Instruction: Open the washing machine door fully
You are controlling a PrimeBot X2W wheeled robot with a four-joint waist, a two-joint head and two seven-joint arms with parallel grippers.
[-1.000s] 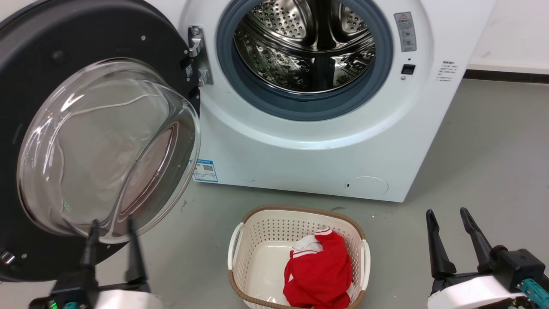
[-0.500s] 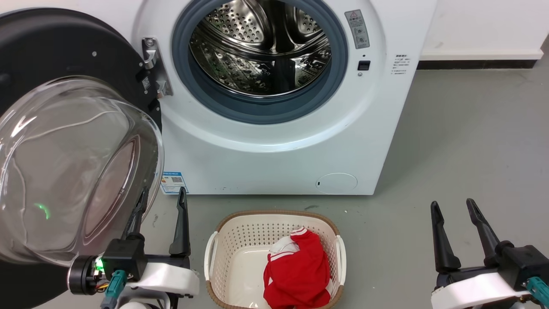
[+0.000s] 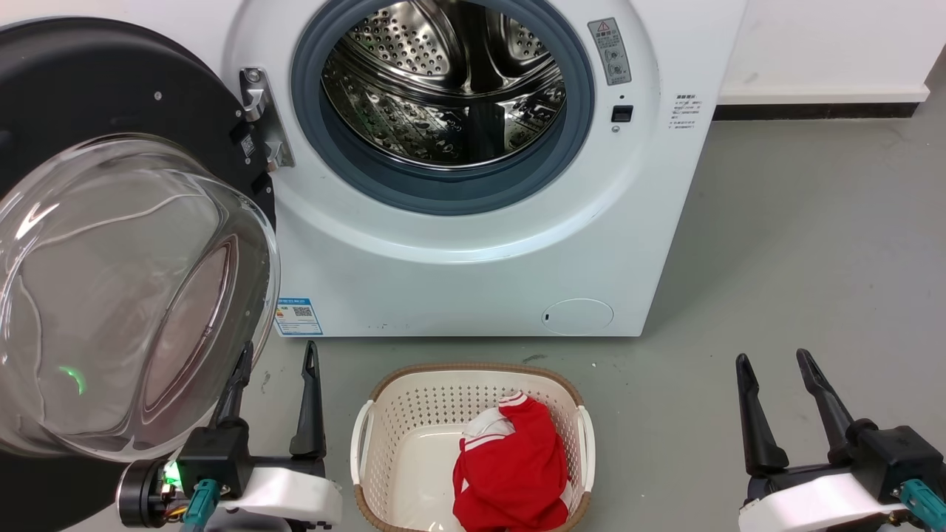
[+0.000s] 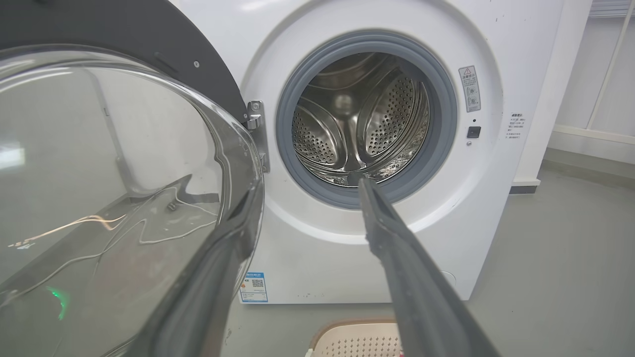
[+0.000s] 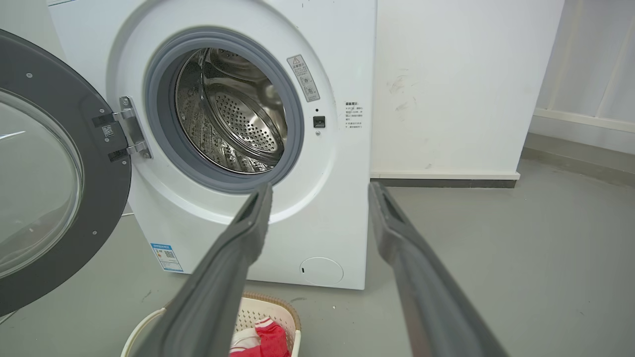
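Note:
The washing machine door [image 3: 89, 81], black with a bulging glass bowl [image 3: 126, 295], stands swung out to the left on its metal hinge [image 3: 259, 118]. The steel drum opening [image 3: 443, 89] of the white machine [image 3: 473, 266] is uncovered. My left gripper [image 3: 277, 355] is open and empty, low beside the bowl's right rim. In the left wrist view the left gripper [image 4: 308, 191] has one finger lying along the bowl's edge [image 4: 233, 148]; contact is unclear. My right gripper [image 3: 772, 360] is open and empty over the floor at the lower right. The right wrist view shows the right gripper [image 5: 321, 189] and the door [image 5: 99, 208].
A white perforated laundry basket [image 3: 369, 436] with a brown rim sits on the grey floor before the machine, holding a red and white garment [image 3: 510, 473]. A white wall with a dark skirting [image 3: 813, 111] runs behind on the right. Bare grey floor [image 3: 813, 244] lies to the machine's right.
The head camera has shifted, so the machine sits further left in the picture. My left gripper has gone from under the glass bowl to beside its right rim. The right gripper has barely moved.

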